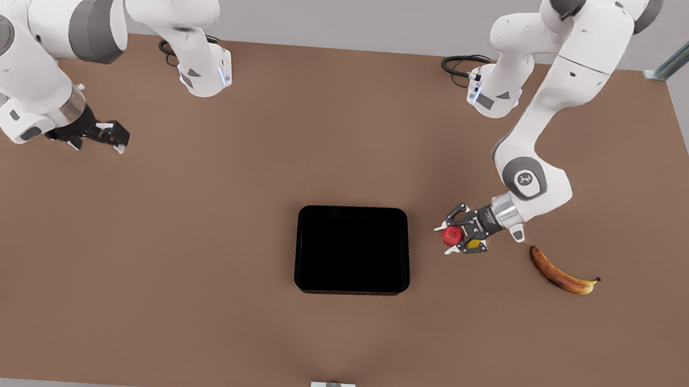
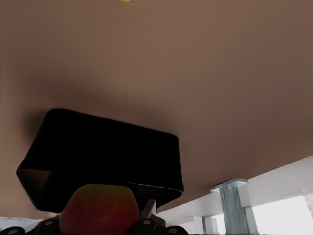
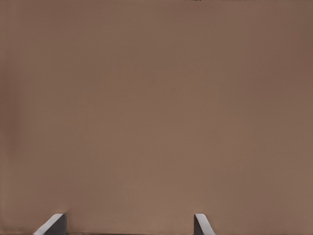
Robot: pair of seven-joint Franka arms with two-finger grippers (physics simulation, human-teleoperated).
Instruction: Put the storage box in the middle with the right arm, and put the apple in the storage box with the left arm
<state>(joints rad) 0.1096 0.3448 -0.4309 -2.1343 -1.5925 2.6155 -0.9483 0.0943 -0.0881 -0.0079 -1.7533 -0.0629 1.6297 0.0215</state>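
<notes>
Front view: storage box (image 1: pixel 353 250) mid surface (image 1: pixel 187 254), nothing inside. Left claw (image 1: pixel 455 235) at front view's right, just beside box, closed on apple (image 1: pixel 452 235); banana (image 1: pixel 561 274) lies nearby. Right claw (image 1: pixel 111 134) at front view's left, waiting, well apart.
Left wrist view: apple (image 2: pixel 99 208) pinched, box (image 2: pixel 105 152) ahead. Risk: early release drops apple outside wall; round fruit may roll.
Right wrist view: fingertips (image 3: pixel 51 225) spread wide, holding nothing, bare surface (image 3: pixel 156 107) below.
</notes>
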